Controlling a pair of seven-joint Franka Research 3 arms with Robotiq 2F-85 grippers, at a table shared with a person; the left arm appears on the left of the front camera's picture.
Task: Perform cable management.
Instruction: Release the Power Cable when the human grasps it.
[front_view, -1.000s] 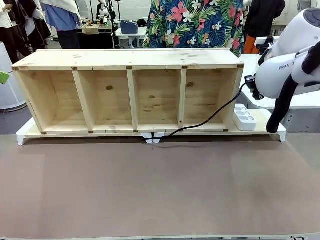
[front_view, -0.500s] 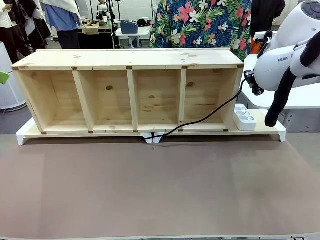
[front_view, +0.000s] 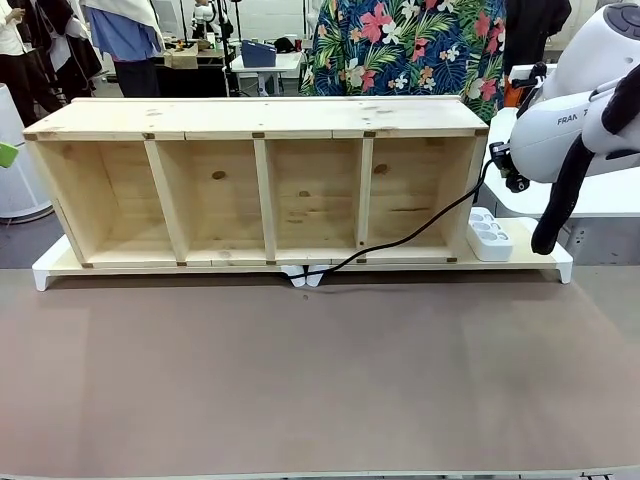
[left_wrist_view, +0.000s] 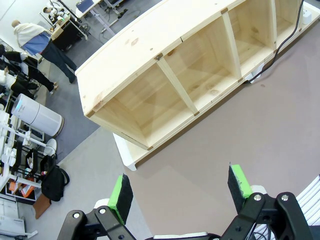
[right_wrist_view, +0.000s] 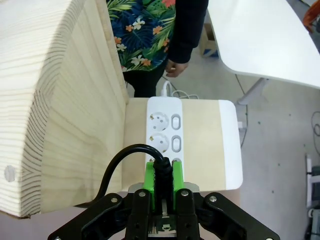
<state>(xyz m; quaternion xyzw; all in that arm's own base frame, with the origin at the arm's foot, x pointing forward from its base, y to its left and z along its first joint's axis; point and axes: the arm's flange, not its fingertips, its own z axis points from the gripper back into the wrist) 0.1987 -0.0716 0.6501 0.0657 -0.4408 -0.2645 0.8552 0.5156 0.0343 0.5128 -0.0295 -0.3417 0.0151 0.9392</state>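
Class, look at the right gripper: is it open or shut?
Shut on the cable: the right gripper's green pads squeeze the black cord between them.

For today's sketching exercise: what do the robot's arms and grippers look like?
The right arm is rounded, glossy white with dark "FRAN" lettering and a thick black fabric-sleeved hose. The left gripper and right gripper are black jointed linkages with silver bolts, tipped with bright green pads.

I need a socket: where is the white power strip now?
The power strip lies on the base board at the front view's right, beside the wooden shelf's right end, below the right gripper clamped on its cable.
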